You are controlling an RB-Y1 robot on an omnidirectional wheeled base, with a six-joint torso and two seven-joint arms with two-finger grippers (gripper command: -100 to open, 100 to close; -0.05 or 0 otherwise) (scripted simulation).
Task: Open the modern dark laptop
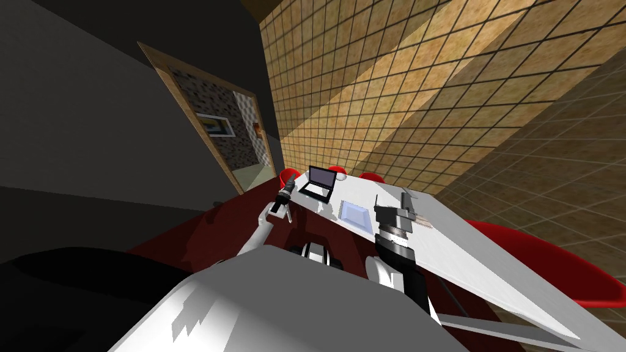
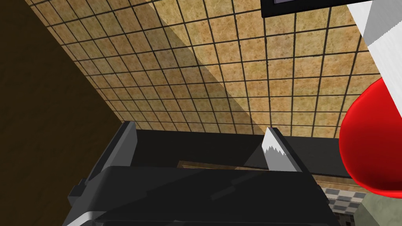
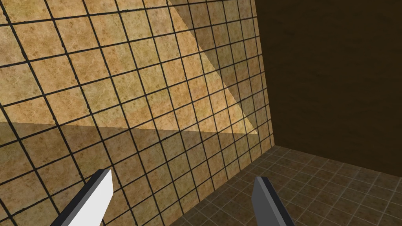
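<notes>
The slim dark laptop (image 1: 321, 182) sits at the far end of the long white bench (image 1: 477, 256) with its lid already upright, so the opening looks done. The left end effector (image 1: 288, 190) hovers just beside it with its fingers apart. The right end effector (image 1: 390, 200) is also spread and holds nothing.

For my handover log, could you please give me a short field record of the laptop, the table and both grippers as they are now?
laptop: dark, lid raised, dark screen showing, at the table's far end
table: white
left gripper: open, holding nothing, at the table's far left corner near the laptop
right gripper: open, holding nothing, raised over the table's middle
tray: pale, square, between laptop and right gripper
chairs: red, around the table
task state: laptop looks open
</notes>
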